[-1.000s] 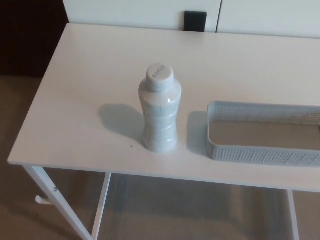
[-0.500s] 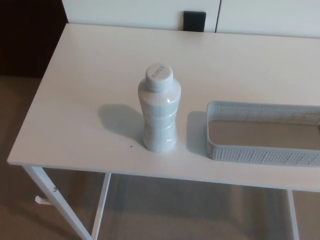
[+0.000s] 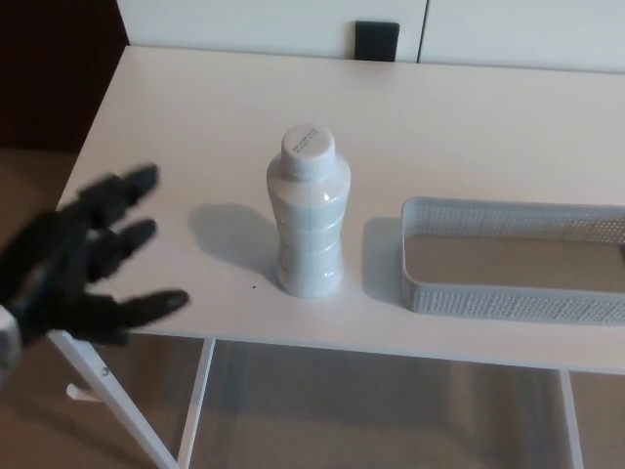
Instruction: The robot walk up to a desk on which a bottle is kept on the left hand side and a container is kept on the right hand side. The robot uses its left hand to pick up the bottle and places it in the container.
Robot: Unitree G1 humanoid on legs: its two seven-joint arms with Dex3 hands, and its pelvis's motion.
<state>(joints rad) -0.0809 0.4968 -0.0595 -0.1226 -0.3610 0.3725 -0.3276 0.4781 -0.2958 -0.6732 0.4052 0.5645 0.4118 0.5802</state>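
Note:
A white ribbed bottle [image 3: 309,215] with a white cap stands upright near the front of the white desk [image 3: 195,127]. To its right lies a pale grey perforated container [image 3: 508,264], shallow and with nothing in it. My left hand [image 3: 83,259] hangs over the desk's front left corner, open, its black fingers spread and pointing toward the bottle, about a hand's width short of it. It holds nothing. My right hand does not show.
The desk's front edge runs just below the bottle, with white legs [image 3: 117,391] and beige floor beneath. A black box [image 3: 377,41] sits against the white wall behind the desk. Dark space lies beyond the desk's left edge.
My left hand has come into view from the lower left, open, and now hovers left of the bottle. Bottle and container have stayed put.

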